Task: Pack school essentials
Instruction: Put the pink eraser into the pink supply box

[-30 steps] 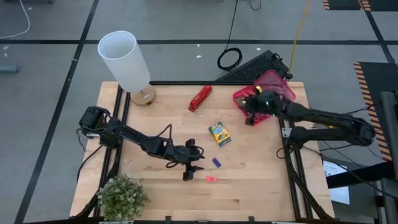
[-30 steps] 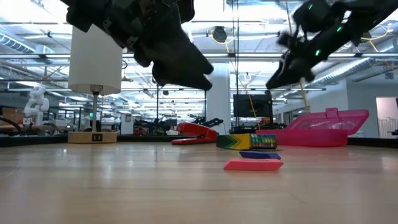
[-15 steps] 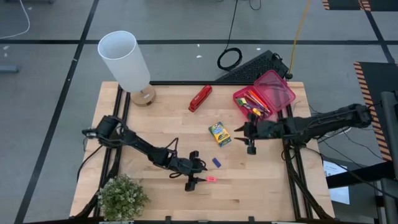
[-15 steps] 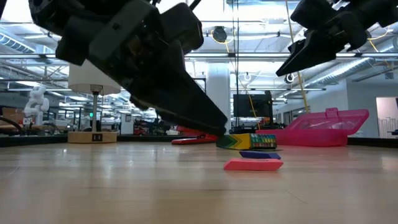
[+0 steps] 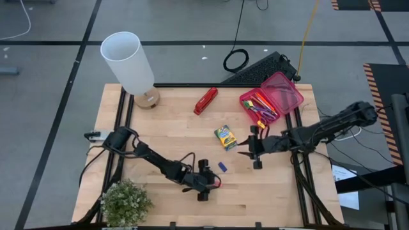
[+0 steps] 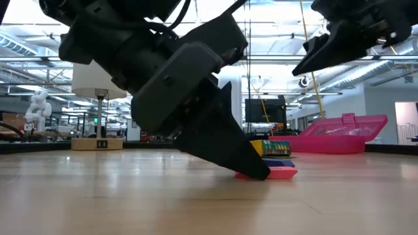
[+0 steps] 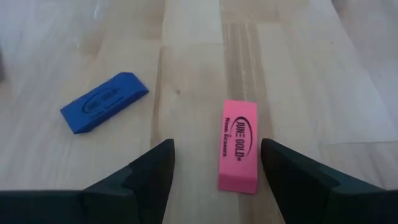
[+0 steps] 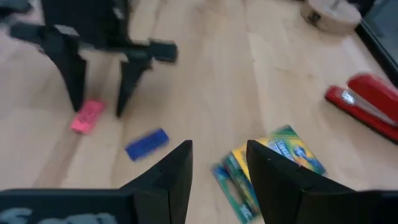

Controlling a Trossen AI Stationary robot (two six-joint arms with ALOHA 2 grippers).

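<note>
A pink eraser (image 7: pixel 238 146) lies flat on the wooden table, with a blue eraser (image 7: pixel 104 111) beside it. My left gripper (image 7: pixel 214 171) is down at the table, open, one finger on each side of the pink eraser's near end; I cannot tell that either touches it. The green-yellow crayon box (image 5: pixel 225 137) lies flat at mid-table. My right gripper (image 5: pixel 252 148) hovers open just right of it, above the table. The pink plastic box (image 5: pixel 268 102) stands at the far right, lid open, with several pens inside.
A red stapler (image 5: pixel 206 100) lies at the far middle. A white lamp (image 5: pixel 128 64) stands at the far left corner and a small plant (image 5: pixel 126 203) at the near left corner. Bare wood lies near the front edge, right of the erasers.
My left gripper has gone toward the near right and down, ending with its open fingers astride the pink eraser. My right gripper has left the pink box and moved toward the near edge, stopping beside the crayon box. The erasers and the crayon box have stayed put.
</note>
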